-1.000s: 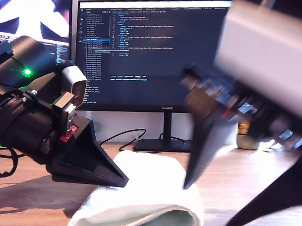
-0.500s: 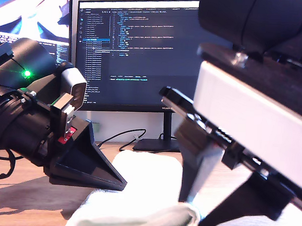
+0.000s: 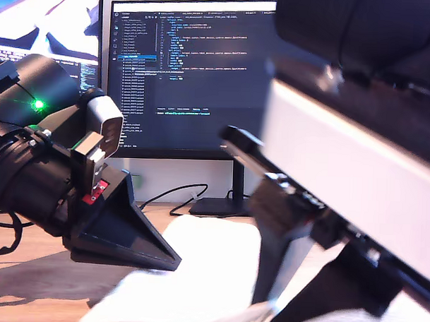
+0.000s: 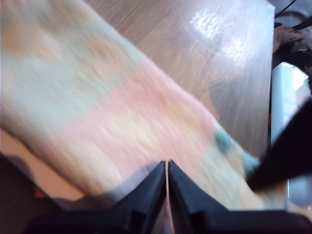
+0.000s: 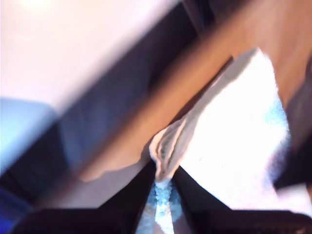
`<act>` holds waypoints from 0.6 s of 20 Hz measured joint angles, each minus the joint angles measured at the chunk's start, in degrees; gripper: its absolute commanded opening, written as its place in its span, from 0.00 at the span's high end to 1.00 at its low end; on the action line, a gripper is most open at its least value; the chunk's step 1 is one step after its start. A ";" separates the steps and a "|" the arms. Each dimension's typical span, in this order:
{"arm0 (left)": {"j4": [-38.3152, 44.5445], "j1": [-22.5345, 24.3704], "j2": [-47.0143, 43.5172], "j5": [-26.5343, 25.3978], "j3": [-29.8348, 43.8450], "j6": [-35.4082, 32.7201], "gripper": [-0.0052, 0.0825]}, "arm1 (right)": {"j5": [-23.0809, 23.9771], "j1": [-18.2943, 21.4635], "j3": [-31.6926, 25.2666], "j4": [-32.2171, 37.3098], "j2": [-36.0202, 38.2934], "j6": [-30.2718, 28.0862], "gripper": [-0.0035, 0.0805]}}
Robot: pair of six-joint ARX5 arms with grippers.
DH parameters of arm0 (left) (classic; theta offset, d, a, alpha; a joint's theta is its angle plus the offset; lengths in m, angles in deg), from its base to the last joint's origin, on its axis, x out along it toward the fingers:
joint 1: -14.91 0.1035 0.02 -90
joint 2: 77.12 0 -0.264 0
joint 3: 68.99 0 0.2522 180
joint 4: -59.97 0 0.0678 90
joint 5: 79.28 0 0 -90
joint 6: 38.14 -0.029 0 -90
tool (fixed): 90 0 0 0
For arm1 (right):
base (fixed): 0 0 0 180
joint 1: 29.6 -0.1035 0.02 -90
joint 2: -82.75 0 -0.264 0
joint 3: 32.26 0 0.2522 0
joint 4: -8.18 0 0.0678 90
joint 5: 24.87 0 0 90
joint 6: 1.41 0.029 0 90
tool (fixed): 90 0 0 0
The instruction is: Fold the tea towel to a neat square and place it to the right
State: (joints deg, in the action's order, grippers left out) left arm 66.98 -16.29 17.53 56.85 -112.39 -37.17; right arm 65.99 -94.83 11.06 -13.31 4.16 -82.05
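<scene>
You're mid-fold: the tea towel (image 3: 197, 273) lies on the wooden surface (image 3: 27, 267) by its near edge, below the monitor (image 3: 183, 75). My second end effector (image 5: 163, 187) is pinched on a bunched towel edge; my first end effector (image 4: 167, 168) shows tips together at the cloth, grip unclear. Next, carry that edge across evenly. Only the first wrist view shows the pink band (image 4: 146, 117).

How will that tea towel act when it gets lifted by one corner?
The tea towel will probably droop, since it bunches into soft folds at my second gripper. Its fluffy pile suggests it is light and unlikely to slip.
</scene>
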 measured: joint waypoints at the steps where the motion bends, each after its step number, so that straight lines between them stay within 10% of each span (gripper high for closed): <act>1: 0.28 0.22 0.00 0.11 0.00 0.09 0.96 | 0.07 -1.36 0.00 0.00 -0.02 1.66 0.97; 12: -2.84 0.98 0.00 -7.34 -0.02 -2.14 0.96 | 2.14 -8.74 -0.04 -1.36 10.71 16.76 0.97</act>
State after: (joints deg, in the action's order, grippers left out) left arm 64.14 -15.30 17.53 49.50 -112.42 -39.31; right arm 68.14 -103.57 11.02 -14.66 14.87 -65.28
